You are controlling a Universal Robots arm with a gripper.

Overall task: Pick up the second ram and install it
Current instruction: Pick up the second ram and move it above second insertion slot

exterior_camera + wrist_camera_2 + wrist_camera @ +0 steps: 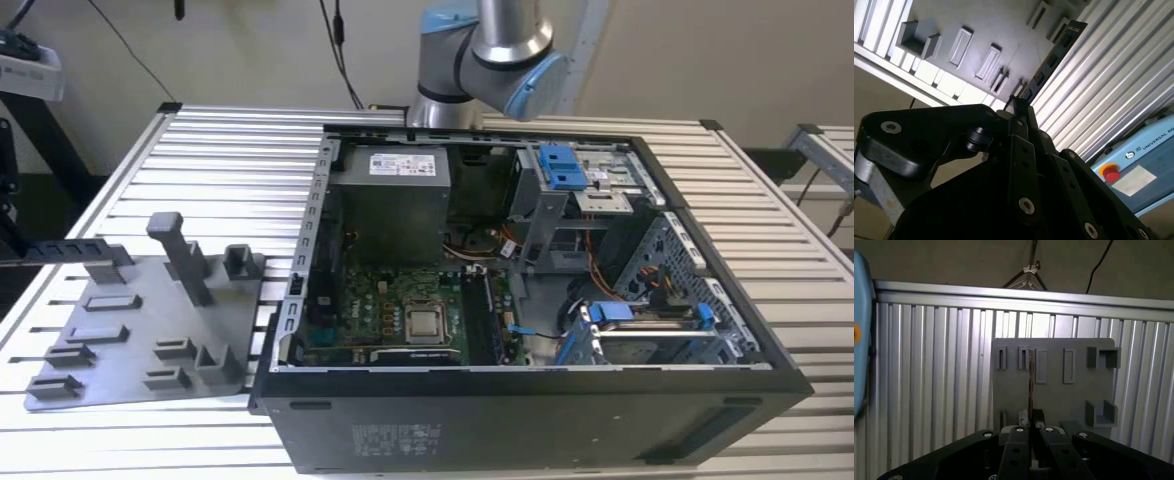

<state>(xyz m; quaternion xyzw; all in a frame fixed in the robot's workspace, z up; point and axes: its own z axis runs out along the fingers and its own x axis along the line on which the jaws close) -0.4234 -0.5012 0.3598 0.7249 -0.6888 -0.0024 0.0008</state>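
Grey plastic holder tray [134, 330] lies by the edge of the slatted table [240, 150] at the exterior view's left, beside your open computer case [534, 420] with a motherboard [387, 300] inside — your gripper [1016, 106] pinches the second ram [1054, 57], a thin dark stick, between its jaws over that tray.

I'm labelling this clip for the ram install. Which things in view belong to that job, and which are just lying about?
Job in hand: gripper, shut on the second ram; grey holder tray; open computer case; motherboard.
Lying about: power supply; blue drive bracket; pendant with red button.
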